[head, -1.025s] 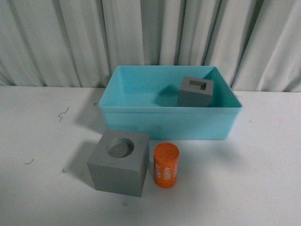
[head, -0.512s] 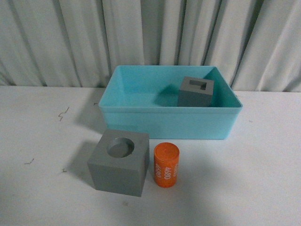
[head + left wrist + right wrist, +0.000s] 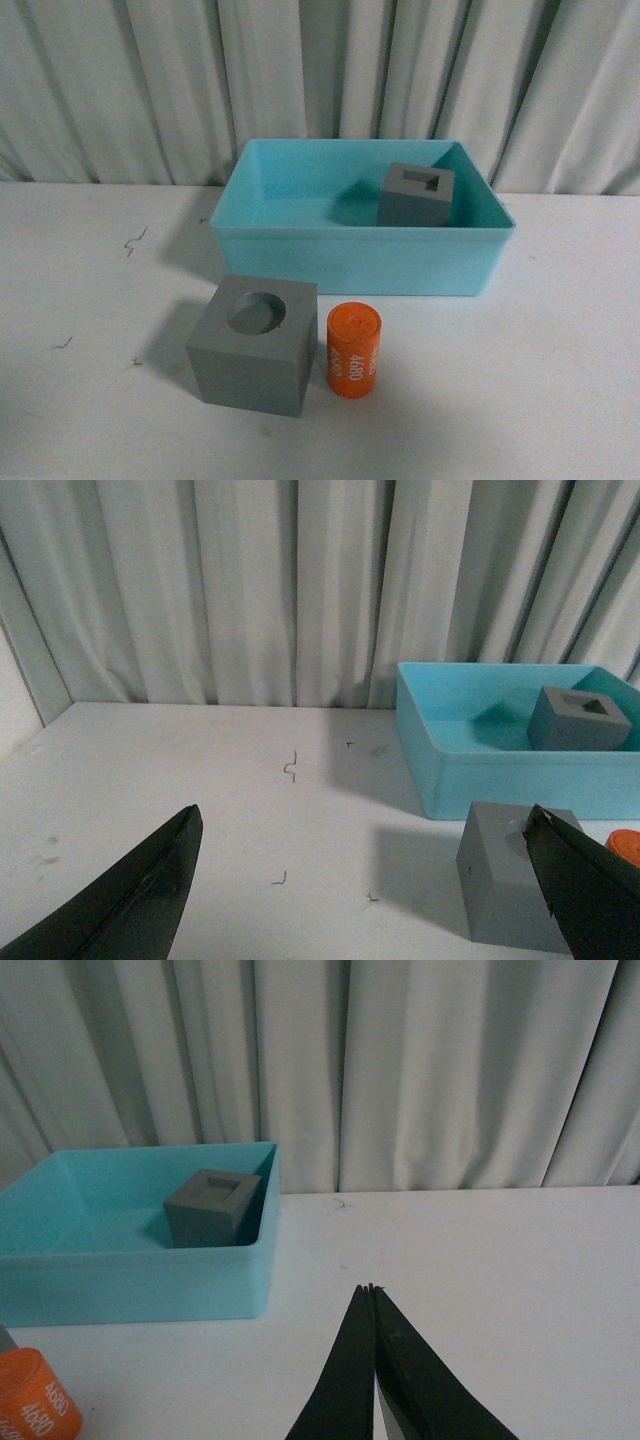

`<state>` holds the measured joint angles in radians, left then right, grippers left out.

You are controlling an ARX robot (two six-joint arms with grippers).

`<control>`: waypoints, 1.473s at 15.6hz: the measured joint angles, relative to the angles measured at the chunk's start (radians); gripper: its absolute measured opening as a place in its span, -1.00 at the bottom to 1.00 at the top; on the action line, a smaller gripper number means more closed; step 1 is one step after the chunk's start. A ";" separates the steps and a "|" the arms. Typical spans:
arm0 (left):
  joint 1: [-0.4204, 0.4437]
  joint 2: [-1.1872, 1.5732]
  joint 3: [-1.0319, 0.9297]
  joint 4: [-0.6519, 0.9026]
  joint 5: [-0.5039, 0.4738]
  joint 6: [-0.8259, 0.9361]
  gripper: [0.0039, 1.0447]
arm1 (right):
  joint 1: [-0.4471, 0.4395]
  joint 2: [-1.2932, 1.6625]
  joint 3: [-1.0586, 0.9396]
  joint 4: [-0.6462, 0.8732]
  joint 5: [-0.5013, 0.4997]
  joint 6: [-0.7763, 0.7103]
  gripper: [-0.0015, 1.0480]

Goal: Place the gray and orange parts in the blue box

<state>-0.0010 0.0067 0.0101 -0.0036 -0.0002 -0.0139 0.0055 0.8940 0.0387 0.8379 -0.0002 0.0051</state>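
My left gripper (image 3: 362, 825) gapes wide, the round-recess gray cube (image 3: 500, 885) near 1 finger. My right gripper (image 3: 370, 1292) is pinched together, empty, the orange cylinder (image 3: 35, 1395) well apart; 1 rectangular-recess cube (image 3: 416, 194) sits in the blue box (image 3: 360, 232).

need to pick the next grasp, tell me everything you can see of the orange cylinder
The orange cylinder is a small, matte, plastic-looking part with white digits 4680 printed sideways on its wall. It stands upright on the white table, in front of the blue box, just right of the gray cube with the round recess, apparently not touching it. Nothing grips it.
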 joint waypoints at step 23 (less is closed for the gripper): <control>0.000 0.000 0.000 0.000 0.001 0.000 0.88 | -0.001 -0.889 -0.023 -0.832 0.001 -0.002 -0.96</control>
<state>-0.0010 0.0067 0.0101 -0.0032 0.0006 -0.0139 0.0044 0.0051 0.0154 0.0063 0.0010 0.0036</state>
